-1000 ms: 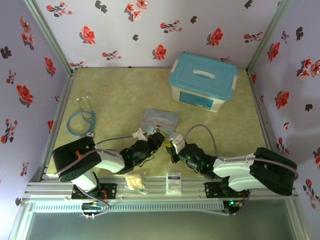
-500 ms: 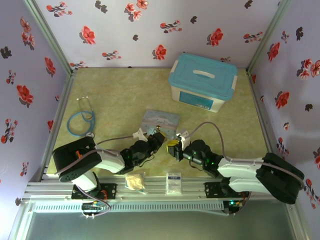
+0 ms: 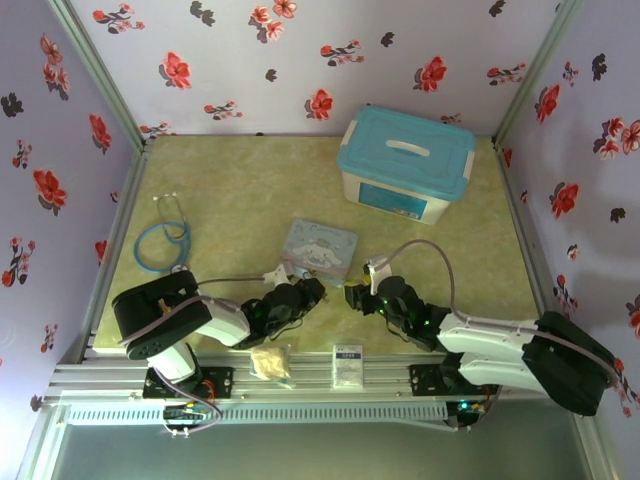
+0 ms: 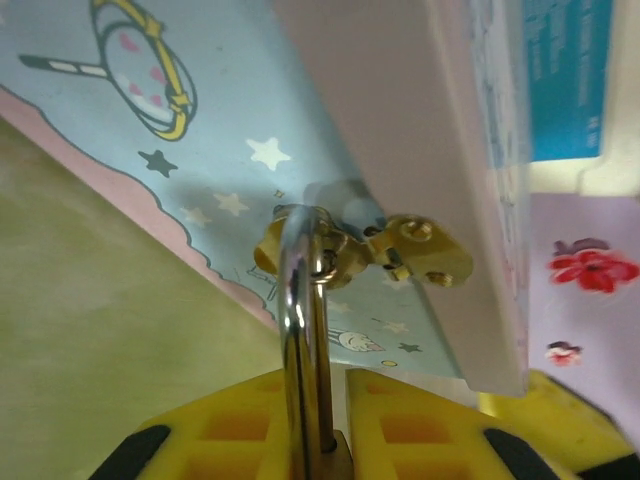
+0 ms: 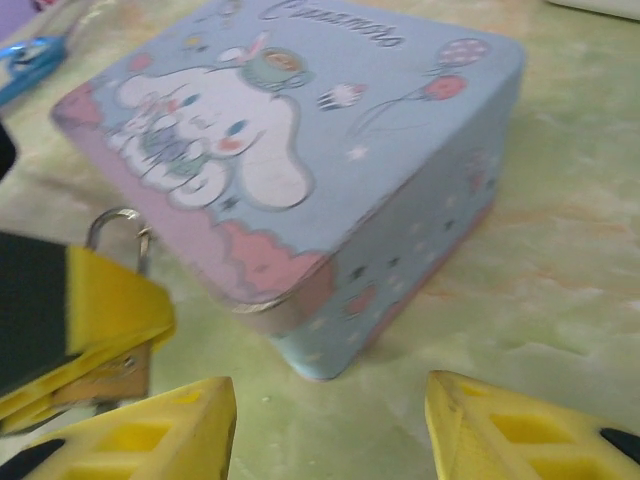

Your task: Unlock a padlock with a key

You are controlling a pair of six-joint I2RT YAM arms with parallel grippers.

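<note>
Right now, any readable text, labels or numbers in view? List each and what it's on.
"Cinnamoro…": cursive on the lid of the pale blue cartoon tin, tops cropped, reading unsure.
Blue label on the white plastic box with turquoise lid: print too small, blurred in the left wrist view.
Small white card at the near edge: dark print, unreadable.

Cursive lettering (image 5: 335,25) reading roughly "Cinnamoro" runs along the 12 o'clock edge of the pale blue cartoon tin (image 5: 300,150), while the storage box (image 3: 405,150)'s blue label (image 3: 393,200) is too blurred to read.
</note>
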